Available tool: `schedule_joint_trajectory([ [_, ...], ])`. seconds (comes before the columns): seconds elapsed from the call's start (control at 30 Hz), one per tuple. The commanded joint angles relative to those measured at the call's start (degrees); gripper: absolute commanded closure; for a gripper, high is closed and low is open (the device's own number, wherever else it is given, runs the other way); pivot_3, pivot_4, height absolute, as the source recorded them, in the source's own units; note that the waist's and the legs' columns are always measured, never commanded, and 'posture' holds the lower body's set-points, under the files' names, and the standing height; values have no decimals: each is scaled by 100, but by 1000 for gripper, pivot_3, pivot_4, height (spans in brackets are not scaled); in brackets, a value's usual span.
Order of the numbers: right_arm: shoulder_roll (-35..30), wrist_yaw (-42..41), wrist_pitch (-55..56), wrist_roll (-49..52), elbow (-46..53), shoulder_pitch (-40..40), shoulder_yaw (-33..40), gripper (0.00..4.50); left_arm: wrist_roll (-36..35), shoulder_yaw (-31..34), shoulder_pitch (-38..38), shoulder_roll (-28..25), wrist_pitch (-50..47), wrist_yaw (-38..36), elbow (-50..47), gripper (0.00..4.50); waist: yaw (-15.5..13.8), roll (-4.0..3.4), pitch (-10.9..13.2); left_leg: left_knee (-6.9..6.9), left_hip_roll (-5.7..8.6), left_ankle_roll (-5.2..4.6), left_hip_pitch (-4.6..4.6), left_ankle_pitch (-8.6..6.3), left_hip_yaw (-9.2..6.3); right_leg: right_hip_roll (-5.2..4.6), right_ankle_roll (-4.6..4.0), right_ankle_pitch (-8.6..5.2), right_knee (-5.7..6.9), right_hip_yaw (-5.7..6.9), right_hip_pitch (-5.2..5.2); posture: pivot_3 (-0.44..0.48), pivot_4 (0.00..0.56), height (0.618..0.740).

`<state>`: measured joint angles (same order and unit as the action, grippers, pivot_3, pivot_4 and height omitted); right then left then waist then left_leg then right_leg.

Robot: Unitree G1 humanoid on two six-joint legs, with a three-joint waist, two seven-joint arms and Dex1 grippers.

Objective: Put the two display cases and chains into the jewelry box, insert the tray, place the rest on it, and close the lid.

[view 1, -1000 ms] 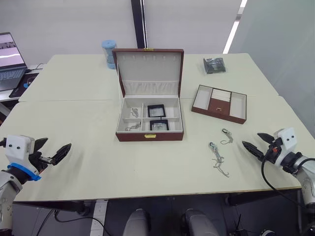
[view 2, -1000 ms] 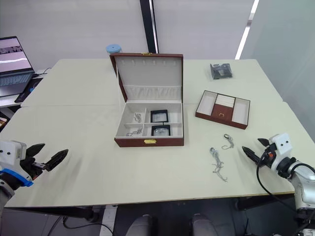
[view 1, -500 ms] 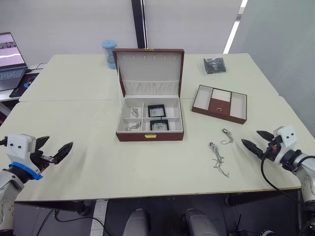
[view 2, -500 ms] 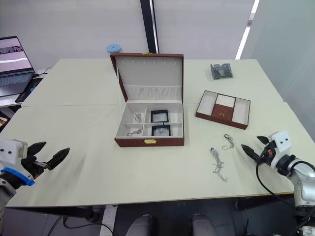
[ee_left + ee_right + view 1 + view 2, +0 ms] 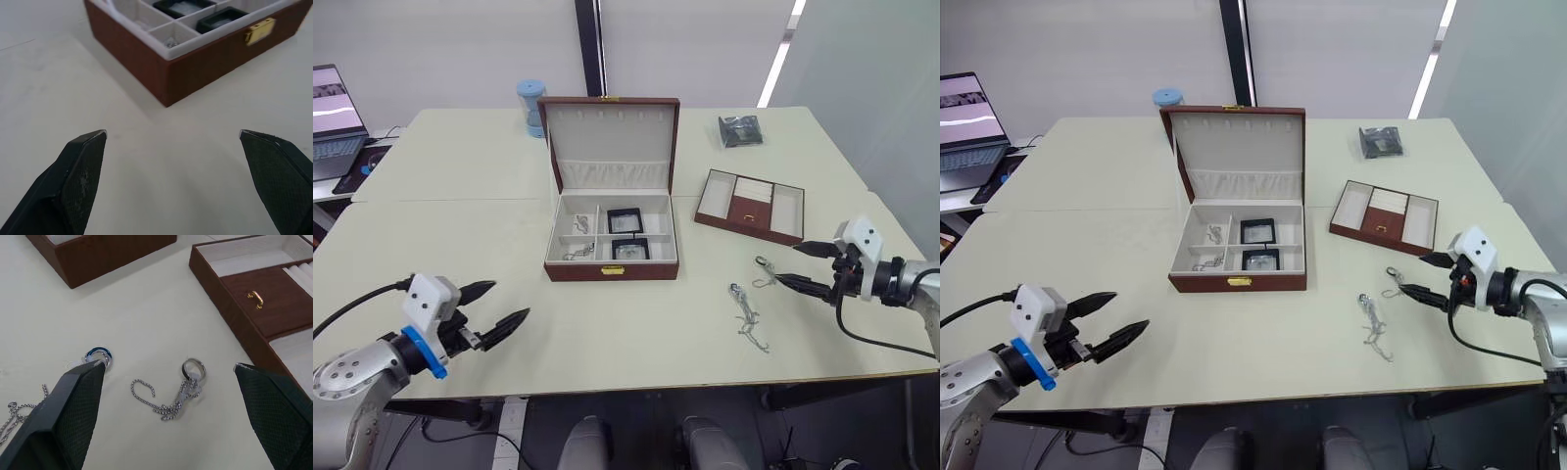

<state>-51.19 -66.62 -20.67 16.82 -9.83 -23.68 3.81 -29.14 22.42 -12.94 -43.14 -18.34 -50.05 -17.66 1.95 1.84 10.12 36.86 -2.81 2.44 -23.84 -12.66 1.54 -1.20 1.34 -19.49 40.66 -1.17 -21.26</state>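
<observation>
The jewelry box [image 5: 612, 235] stands open mid-worktop, both display cases [image 5: 626, 233] inside; the tray [image 5: 750, 206] waits towards the right edge, so inserting it looks next, calling for a reach past the loose ringed chains [image 5: 183, 391]; the right gripper [image 5: 810, 265] has advanced towards them, fingers apart; the left gripper [image 5: 495, 308], fingers apart too, has swung inward along the near edge.
</observation>
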Motion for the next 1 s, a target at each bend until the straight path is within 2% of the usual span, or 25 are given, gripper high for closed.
schedule_joint_trajectory([
  [0.03,-205,-195,151,-469,-459,-711,-403,37,-28,-323,-43,-43,-24,-157,-559,0,1,-1,1,0,2,0,0,0,4,0,0,0,-1,-3,-2,0,150,740],
  [0.13,-247,-514,145,-754,-979,-1281,-804,37,87,-720,-3,8,18,-189,-827,0,-10,-1,1,-1,1,0,-2,0,4,0,0,0,-4,-2,-4,0,150,740],
  [0.27,-10,-599,532,-1337,-2020,-2126,-1319,37,257,-1467,263,214,136,-159,-1224,0,-13,-1,1,0,2,0,-2,0,2,1,0,0,-6,-1,-2,0,150,740],
  [0.33,109,-634,695,-1492,-2423,-2396,-1442,37,324,-1642,354,306,185,-125,-1279,0,-14,-1,1,2,4,0,-2,0,3,1,0,0,-5,-2,0,0,150,740],
  [0.5,607,-155,1313,-2076,-4004,-3227,-1706,37,491,-2134,615,634,361,-9,-1365,0,-3,-5,3,3,2,0,-3,0,3,4,-1,0,-5,-2,-1,0,150,740],
  [0.73,1017,400,1874,-2497,-5529,-3832,-1720,37,473,-2395,788,877,153,307,-1594,0,-11,-6,4,4,3,0,-3,1,7,2,-1,0,-6,-6,-1,0,150,740],
  [0.97,1256,653,2023,-2688,-6113,-4024,-1688,37,411,-2431,1032,970,-98,589,-1675,0,-9,-6,4,5,2,1,-2,1,6,3,-1,1,-4,-6,0,0,150,740],
  [1.0,1274,667,2023,-2704,-6149,-4041,-1675,204,391,-2418,1070,980,-142,626,-1688,0,-7,-6,4,5,2,1,-2,1,6,3,-1,0,-4,-6,0,0,150,740],
])
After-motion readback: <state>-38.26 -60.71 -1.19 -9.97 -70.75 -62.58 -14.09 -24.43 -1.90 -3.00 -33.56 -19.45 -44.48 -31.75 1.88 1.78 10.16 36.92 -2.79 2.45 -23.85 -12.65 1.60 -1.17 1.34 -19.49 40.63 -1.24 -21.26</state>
